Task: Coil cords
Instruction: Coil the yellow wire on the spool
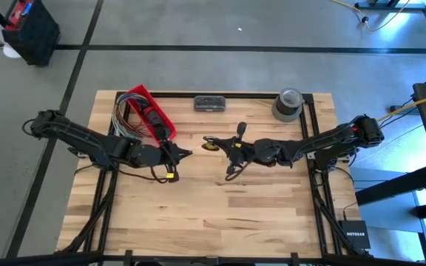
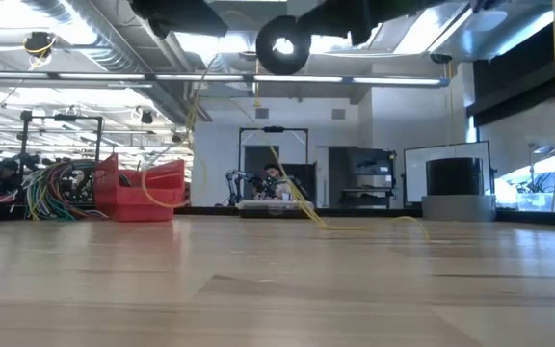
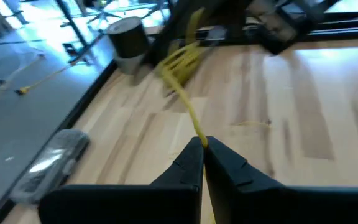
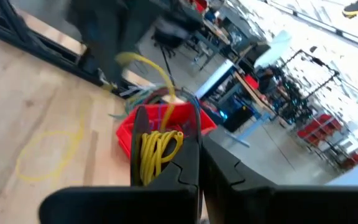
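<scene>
The cord is thin and yellow. Part of it is wound into a small coil of several loops [image 4: 156, 149] on a dark spool at my right gripper [image 4: 199, 157], which is shut on it above the table's middle [image 1: 213, 144]. From the coil [image 3: 180, 59] a single strand [image 3: 188, 112] runs straight to my left gripper [image 3: 202, 144], shut on it just left of the coil [image 1: 186, 153]. A slack loop of cord [image 4: 48, 155] lies flat on the wood, and a length hangs down to the table [image 2: 297, 198]. My left gripper pinches one strand of the cord [image 3: 197, 138] between its two fingertips. The fingers point toward the table's right, slanting a little down, along the strand. The strand leaves the tips in a straight line toward the coil, clear of the table. My right gripper holds the dark spool that the coil is wound on, with fingers about level and pointing toward the table's left. The fingers hide the exact place of contact. The loops are wound round the spool at the fingertips, clear of the table.
A red bin [image 1: 152, 112] with a bundle of multicoloured wires [image 2: 56, 193] stands at the far left. A dark flat device [image 1: 209, 103] and a roll of tape [image 1: 288, 104] sit along the far edge. The near half of the table [image 1: 220, 214] is bare wood.
</scene>
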Controlling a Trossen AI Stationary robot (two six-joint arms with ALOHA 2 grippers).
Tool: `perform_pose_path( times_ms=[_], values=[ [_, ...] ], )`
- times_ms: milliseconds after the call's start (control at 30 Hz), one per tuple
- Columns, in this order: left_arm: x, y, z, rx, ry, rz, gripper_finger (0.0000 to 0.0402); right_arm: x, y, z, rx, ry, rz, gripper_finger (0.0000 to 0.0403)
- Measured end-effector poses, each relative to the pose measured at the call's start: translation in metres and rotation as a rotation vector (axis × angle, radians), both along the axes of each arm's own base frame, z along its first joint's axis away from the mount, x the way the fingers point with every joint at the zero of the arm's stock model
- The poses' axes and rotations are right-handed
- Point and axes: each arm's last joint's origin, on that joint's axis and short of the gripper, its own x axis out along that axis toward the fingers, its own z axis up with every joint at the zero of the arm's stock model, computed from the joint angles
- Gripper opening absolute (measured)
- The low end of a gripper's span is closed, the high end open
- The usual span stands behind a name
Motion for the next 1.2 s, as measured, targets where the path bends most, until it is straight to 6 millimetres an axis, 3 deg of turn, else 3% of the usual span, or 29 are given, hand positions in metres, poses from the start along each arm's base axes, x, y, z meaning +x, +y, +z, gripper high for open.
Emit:
perform_pose_path(
  times_ms=[567,933,1200],
  values=[
    [0.040,-0.011,-0.009,-0.035,-0.171,-0.080,0.0002,0.038,0.002,-0.014,0.007,-0.002,0.035,0.0005],
    [0.056,0.003,-0.027,-0.035,-0.124,-0.015,0.0003,0.048,0.003,-0.002,0.117,-0.077,0.015,0.0005],
    [0.057,0.010,-0.029,-0.031,-0.113,0.018,0.0007,0.050,0.005,0.012,0.218,-0.159,-0.054,0.0005]
  ],
)
